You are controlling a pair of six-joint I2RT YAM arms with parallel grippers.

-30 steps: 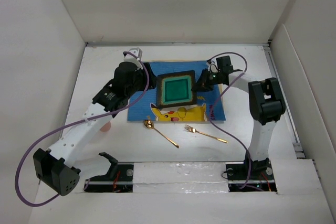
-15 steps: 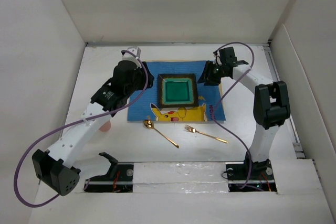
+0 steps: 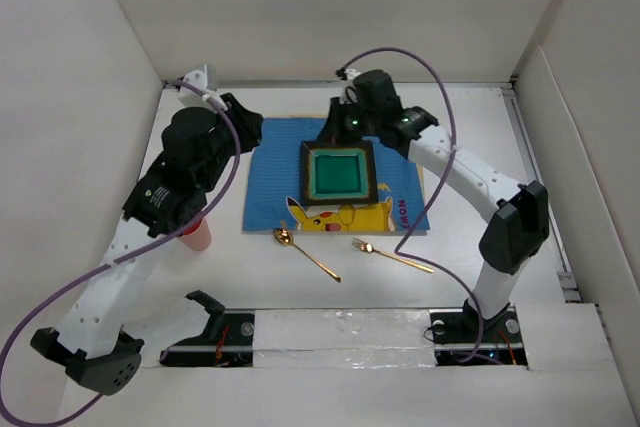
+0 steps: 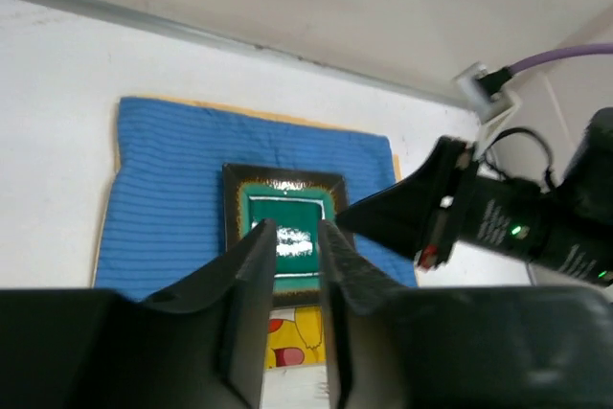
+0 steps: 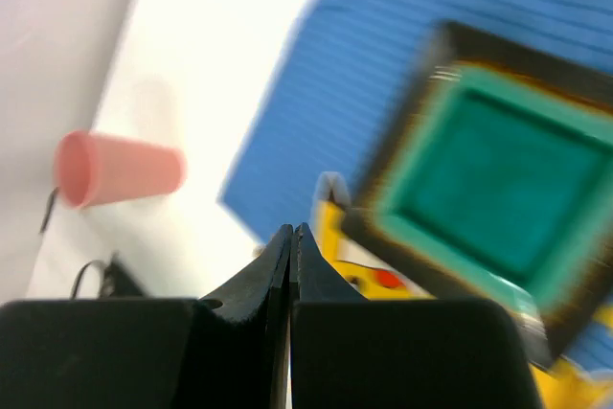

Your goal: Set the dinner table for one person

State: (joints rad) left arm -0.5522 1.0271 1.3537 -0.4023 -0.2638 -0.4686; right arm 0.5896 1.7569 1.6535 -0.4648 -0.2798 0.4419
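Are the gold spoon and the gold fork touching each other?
Apart. The top external view shows the spoon and fork with bare white dinner table between them.

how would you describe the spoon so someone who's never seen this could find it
On the white table, find the blue placemat with the yellow cartoon. Just off its near edge lie two gold utensils, and the spoon is the left one. It ends in a rounded bowl, while the fork to its right ends in tines.

Plate on mat, far-mid of table; spoon L & fork R just near of mat, cup off L.
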